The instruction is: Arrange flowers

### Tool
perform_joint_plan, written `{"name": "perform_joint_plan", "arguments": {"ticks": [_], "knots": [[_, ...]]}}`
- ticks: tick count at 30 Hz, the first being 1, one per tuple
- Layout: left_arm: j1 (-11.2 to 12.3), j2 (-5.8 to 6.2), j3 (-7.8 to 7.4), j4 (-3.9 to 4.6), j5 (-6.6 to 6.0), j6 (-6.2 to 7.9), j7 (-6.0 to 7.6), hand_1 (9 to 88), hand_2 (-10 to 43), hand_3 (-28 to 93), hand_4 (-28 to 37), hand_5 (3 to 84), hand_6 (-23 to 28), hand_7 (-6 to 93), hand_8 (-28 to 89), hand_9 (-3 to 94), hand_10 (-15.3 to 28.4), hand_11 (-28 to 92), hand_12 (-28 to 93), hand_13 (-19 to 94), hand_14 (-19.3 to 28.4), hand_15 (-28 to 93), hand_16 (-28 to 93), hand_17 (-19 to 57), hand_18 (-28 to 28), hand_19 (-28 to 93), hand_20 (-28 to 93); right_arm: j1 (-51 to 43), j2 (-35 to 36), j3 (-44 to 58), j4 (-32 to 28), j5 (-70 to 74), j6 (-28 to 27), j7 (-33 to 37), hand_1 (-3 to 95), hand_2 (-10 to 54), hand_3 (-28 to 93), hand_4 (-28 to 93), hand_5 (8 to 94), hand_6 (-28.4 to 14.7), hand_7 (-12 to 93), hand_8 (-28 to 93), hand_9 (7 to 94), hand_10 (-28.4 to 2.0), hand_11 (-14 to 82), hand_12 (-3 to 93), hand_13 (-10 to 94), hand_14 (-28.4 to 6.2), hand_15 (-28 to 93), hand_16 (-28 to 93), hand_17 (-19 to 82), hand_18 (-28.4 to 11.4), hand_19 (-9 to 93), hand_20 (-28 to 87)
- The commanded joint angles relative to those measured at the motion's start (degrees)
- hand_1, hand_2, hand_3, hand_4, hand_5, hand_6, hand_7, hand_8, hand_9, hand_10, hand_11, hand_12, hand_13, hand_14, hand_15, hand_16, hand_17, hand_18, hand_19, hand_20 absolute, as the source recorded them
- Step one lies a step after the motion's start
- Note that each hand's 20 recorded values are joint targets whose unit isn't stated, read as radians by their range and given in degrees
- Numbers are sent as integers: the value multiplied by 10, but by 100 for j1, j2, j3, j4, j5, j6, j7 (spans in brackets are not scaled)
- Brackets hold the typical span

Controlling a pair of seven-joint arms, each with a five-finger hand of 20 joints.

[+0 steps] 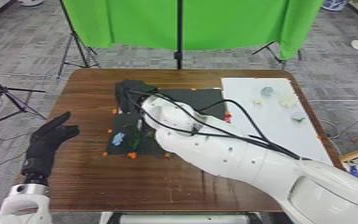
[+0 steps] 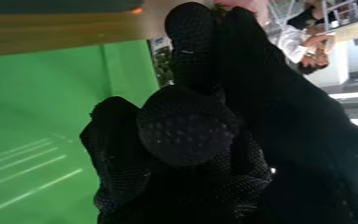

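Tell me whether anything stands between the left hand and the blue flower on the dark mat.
Nothing visible does. In the head view, table and then the edge of the mat lie between the left hand and the blue flower. The right hand is off that line, farther forward.

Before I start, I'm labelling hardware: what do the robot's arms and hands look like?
The left arm and right arm are white and rounded, with black cables looping over the right. The left hand and right hand wear black fabric gloves.
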Motion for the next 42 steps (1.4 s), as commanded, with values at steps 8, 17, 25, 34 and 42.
{"name": "perform_joint_plan", "arguments": {"ticks": [8,17,25,34,42], "knots": [[31,-25,24,36,111,137,35,420,90,722,-33,376,31,138,-78,470,136,239,116,402,177,252,-20,82,156,200,168,-83,-51,-84,317,-254,93,131,595,-95,601,-182,739,2,318,99,891,-78,82,414,894,-6,593,372,594,-143,932,560],[65,-47,-26,19,114,-5,-96,381,74,711,-42,393,37,128,-77,484,139,244,115,399,183,255,-21,75,157,198,170,-130,-39,-28,318,-221,-37,190,562,-95,603,-171,724,0,288,81,883,-81,76,406,887,-9,594,372,587,-147,932,562],[65,-43,-53,10,157,-97,-190,372,71,706,-42,395,38,123,-73,484,139,241,115,396,184,252,-20,71,158,196,169,-169,-28,-31,265,-203,-110,254,530,-95,592,-158,702,-1,240,83,858,-93,141,352,887,-14,589,370,584,-148,932,554],[62,-22,-60,5,177,-145,-273,368,72,704,-43,396,38,120,-72,483,140,240,116,395,185,249,-18,69,158,193,168,-193,13,-10,227,-146,-126,302,490,-95,616,-160,671,6,211,64,839,-108,182,298,889,-15,579,367,582,-152,932,547],[46,-8,-58,8,191,-183,-313,366,71,703,-42,397,39,116,-70,483,141,238,117,394,186,248,-17,68,158,191,167,-182,28,-8,205,-106,-93,326,460,-95,642,-165,656,9,201,42,832,-117,212,240,891,-17,572,369,583,-154,932,542]]}}
